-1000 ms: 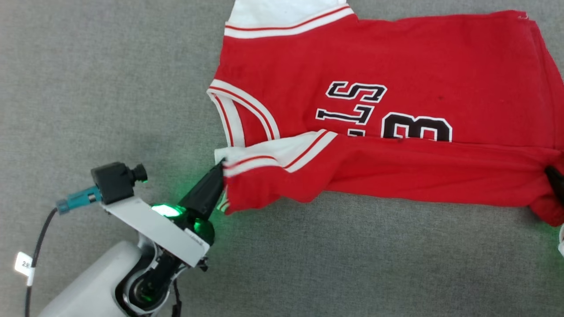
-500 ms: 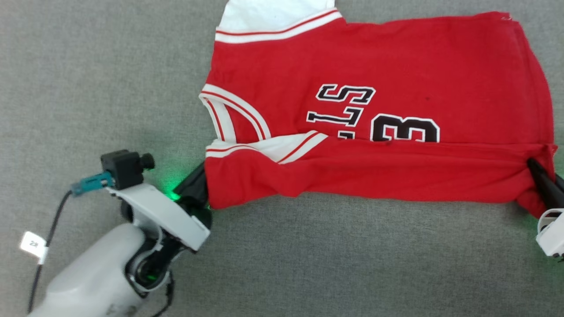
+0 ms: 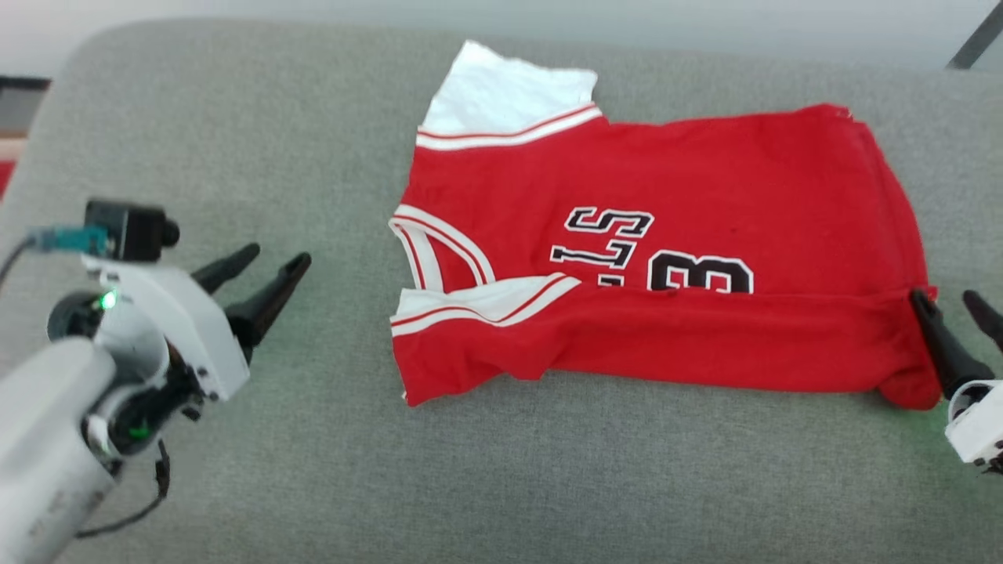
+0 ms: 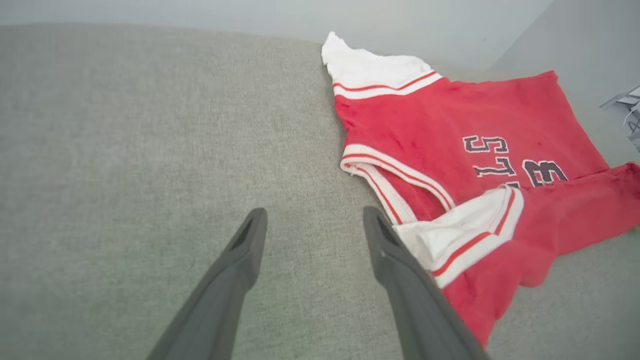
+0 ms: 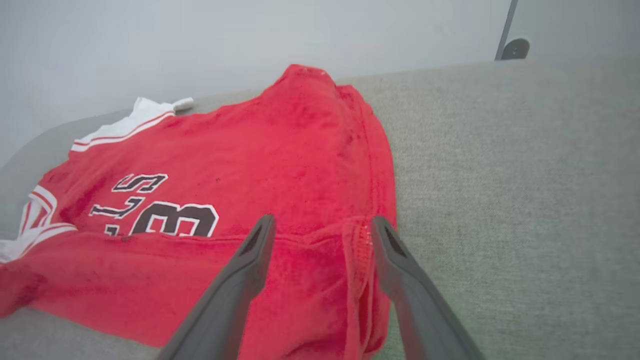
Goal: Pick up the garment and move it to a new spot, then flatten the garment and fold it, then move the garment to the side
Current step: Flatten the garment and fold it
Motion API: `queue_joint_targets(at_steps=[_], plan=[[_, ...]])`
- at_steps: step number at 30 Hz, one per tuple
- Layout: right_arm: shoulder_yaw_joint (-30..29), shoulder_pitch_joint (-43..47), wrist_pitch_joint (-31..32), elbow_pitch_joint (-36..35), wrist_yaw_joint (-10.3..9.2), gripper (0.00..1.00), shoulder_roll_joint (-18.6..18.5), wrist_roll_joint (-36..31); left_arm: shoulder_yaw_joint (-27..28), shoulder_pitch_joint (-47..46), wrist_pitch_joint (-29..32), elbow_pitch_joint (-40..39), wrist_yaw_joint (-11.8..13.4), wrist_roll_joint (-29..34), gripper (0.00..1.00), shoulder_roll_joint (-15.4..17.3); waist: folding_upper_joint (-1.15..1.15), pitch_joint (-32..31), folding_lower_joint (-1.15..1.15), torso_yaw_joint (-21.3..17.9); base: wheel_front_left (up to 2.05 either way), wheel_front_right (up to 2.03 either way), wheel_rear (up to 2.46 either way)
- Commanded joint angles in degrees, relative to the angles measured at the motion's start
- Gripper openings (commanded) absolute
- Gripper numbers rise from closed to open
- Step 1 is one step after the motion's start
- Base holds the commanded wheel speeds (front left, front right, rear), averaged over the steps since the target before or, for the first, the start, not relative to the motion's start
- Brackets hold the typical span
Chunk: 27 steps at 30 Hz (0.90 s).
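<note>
The garment [image 3: 705, 180], a red jersey with white-and-red striped trim and a black number, lies flat on the grey padded surface [image 3: 235, 141]. Its near long edge is folded up over the lettering, and a white sleeve shows at the far left corner. My left gripper [image 3: 276, 257] stands open to the garment's left, clear of the cloth. The left wrist view has its fingers [image 4: 315, 214] spread, with the garment [image 4: 450, 125] just right of them. My right gripper [image 3: 944, 298] is open at the garment's right folded corner. The right wrist view has its fingers [image 5: 324, 220] straddling the hem of the garment [image 5: 250, 150].
The padded surface ends in a rounded far edge [image 3: 86, 47] with a pale wall behind. A dark pole [image 3: 975, 39] rises beyond the far right corner. Bare grey fabric runs along the near side and the left of the garment.
Both grippers have opened and let go of the garment's folded edge, which now rests on the jersey. The left gripper has drawn back to the left. The head camera has tilted up.
</note>
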Motion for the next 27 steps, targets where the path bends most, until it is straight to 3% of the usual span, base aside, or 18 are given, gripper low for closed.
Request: queue_joint_targets(at_steps=[1, 9, 14, 18, 27], plan=[[-0.43, 0.33, -0.42, -0.21, -0.02, 1.0, -0.02, -0.22, -0.04, -0.58, 1.21, -0.83, 0.56, -0.97, 1.0, 0.21, 0.0, -2.37, 0.0, 0.3, 0.0, 0.0, 0.0], [-2.22, 0.21, -0.6, -1.76, -0.02, 1.0, 0.32, -0.18, -5.05, -1.91, 28.33, -15.01, 9.11, -11.73, 1.0, 2.91, 0.0, -2.61, 0.0, -0.44, 0.0, 0.0, 0.0], [-1.59, -0.76, -0.33, -2.58, -0.03, 1.0, 0.78, -0.18, -5.67, -1.92, 31.9, -17.48, 13.48, -14.22, 1.0, 1.64, 0.0, -0.72, 0.0, -2.4, 0.0, 0.0, 0.0], [-1.79, -1.65, -0.11, -3.15, -0.02, 1.0, 0.97, -0.36, -4.99, -1.95, 31.8, -14.42, 14.16, -15.93, 1.0, -0.5, 0.0, 1.06, 0.0, -4.23, 0.0, 0.0, 0.0], [-1.4, -3.13, 0.07, -4.32, -0.02, 1.0, 1.07, -0.11, -4.72, -1.76, 33.32, -0.22, 10.6, -19.68, 1.0, -6.34, 0.0, 4.35, 0.0, -7.75, 0.0, 0.0, 0.0]])
